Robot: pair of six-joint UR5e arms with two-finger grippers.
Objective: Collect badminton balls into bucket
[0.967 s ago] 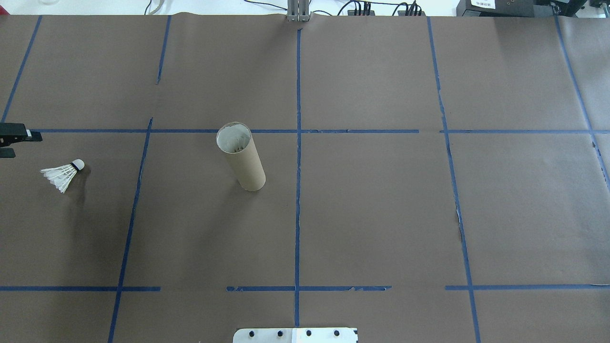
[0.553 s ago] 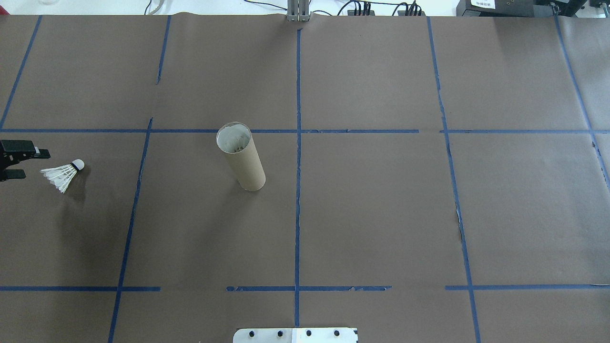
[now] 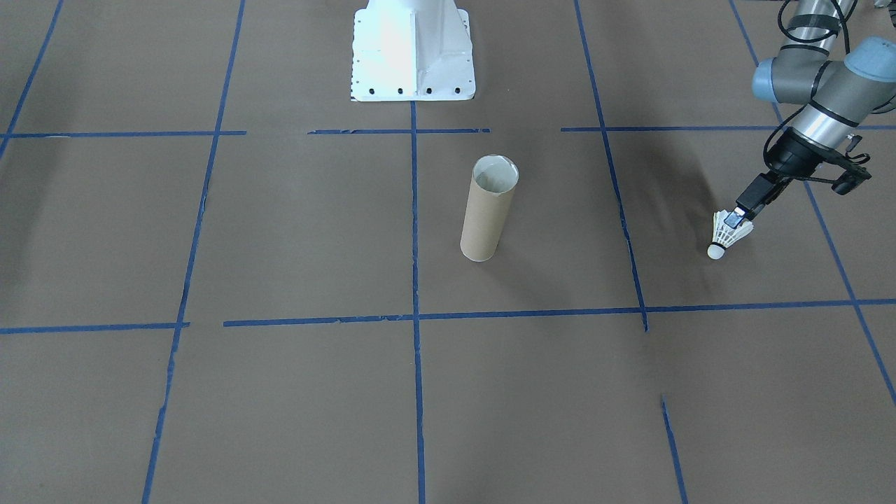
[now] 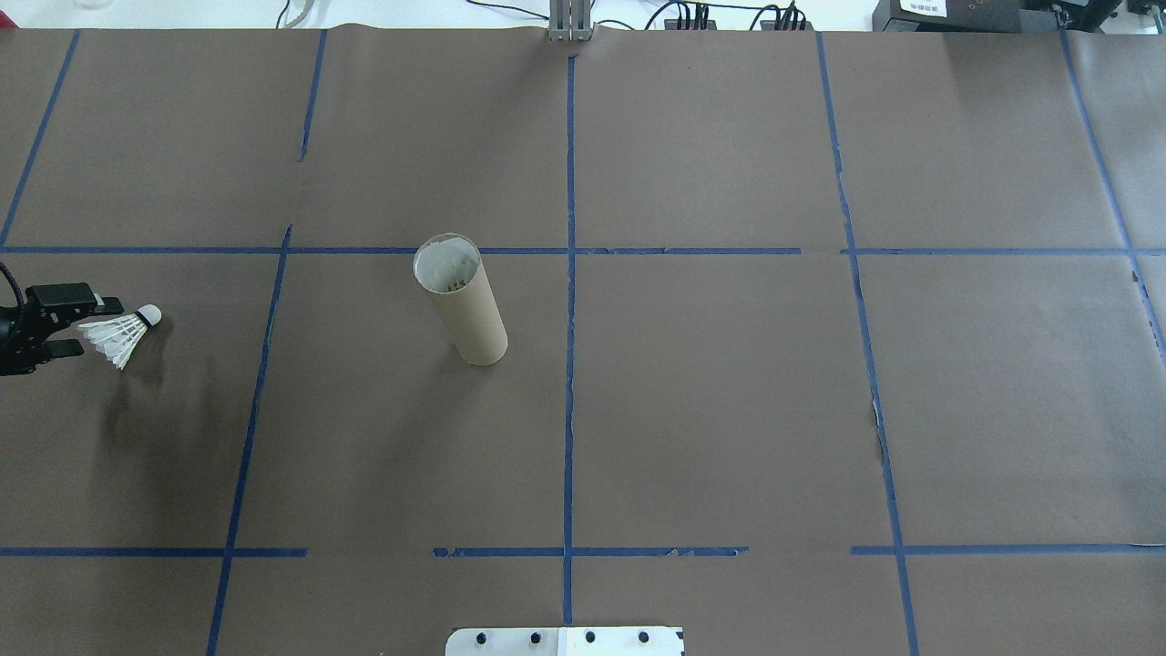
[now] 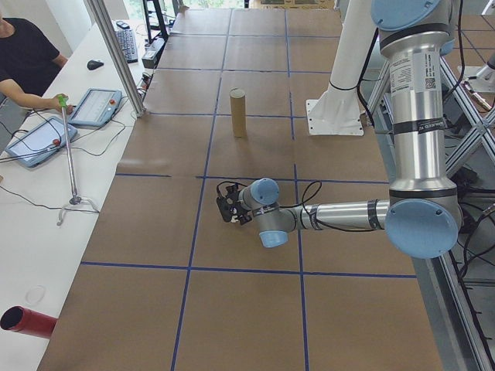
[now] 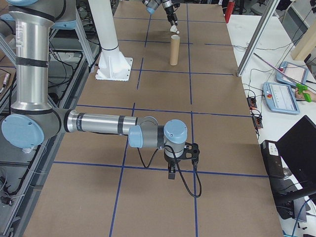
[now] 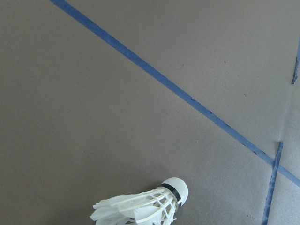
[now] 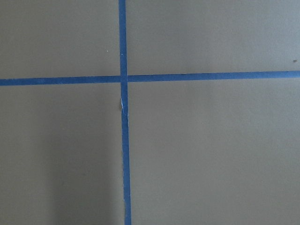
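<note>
The badminton ball, a white feather shuttlecock (image 4: 123,334), lies on its side at the table's far left, cork tip (image 4: 150,315) pointing away from my left arm. My left gripper (image 4: 88,325) is open, and its two black fingers straddle the feather end. The front-facing view shows the same gripper (image 3: 739,218) low over the shuttlecock (image 3: 725,236). The left wrist view shows the shuttlecock (image 7: 145,206) at its bottom edge. The bucket, a tan cardboard tube (image 4: 461,301), stands upright near the table's middle, far to the right of the shuttlecock. My right gripper (image 6: 171,173) shows only in the exterior right view, and I cannot tell its state.
Blue tape lines (image 4: 569,301) divide the brown paper table cover. The white robot base (image 3: 411,49) stands at the table's near edge. A person (image 5: 23,54) sits at a side table with tablets (image 5: 39,139). A red cylinder (image 5: 27,321) lies there too.
My left gripper has moved right and toward the robot's side, from clear of the shuttlecock to straddling its feathers. The shuttlecock and the tube have stayed put.
</note>
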